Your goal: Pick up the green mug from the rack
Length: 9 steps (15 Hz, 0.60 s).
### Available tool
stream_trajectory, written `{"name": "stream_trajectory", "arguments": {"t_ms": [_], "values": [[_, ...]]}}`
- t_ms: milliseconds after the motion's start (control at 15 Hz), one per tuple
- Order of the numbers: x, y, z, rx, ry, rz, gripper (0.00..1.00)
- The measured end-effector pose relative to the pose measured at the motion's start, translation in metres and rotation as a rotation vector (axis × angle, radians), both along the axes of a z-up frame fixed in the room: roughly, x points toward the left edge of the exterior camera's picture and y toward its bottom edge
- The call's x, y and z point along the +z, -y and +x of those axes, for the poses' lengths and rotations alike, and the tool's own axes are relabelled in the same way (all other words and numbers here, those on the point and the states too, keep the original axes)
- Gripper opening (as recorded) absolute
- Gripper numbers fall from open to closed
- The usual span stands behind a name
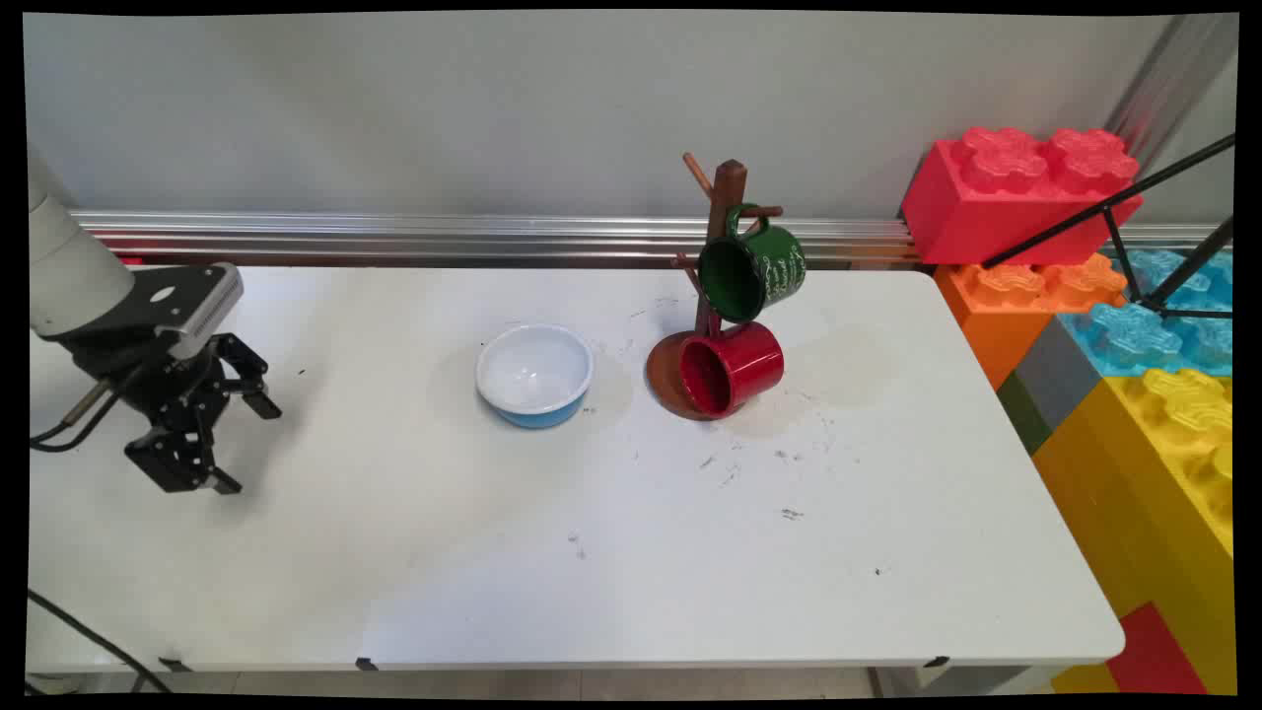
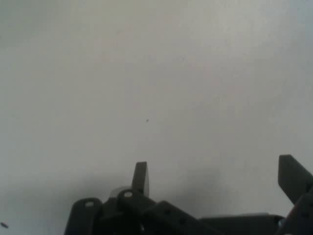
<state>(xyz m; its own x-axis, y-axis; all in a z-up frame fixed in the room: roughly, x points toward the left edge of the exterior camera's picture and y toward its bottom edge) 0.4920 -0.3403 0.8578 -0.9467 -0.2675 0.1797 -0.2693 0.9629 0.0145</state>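
White bench (image 1: pixel 493 552) is seen beneath the open, empty claw (image 1: pixel 242 444) at its left; the bowl (image 1: pixel 534 375), probably light, stiff and slippery, is well apart.

Black two-finger gripper (image 1: pixel 246 444) sits over the left end of the white table (image 1: pixel 444 552), fingers spread, nothing between them; hand view shows only bare tabletop (image 2: pixel 156 88) ahead. Near half of the table is open edge to edge. Obstacles at the gripper's 3 o'clock: white-and-blue bowl (image 1: pixel 534 375), then brown wooden mug tree (image 1: pixel 718 256) with green mug (image 1: pixel 754 271) hung and red mug (image 1: pixel 732 369) tipped on its base. Giant plastic brick stack (image 1: pixel 1114 325) walls the right edge.
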Motion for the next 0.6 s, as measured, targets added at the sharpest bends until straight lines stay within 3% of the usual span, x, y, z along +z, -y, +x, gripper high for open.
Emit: {"name": "stream_trajectory", "arguments": {"t_ms": [267,600], "values": [[0.002,0.003,-0.014,0.043,-0.132,-0.012,1.00],[0.020,0.013,-0.064,0.124,-0.306,-0.041,1.00]]}}
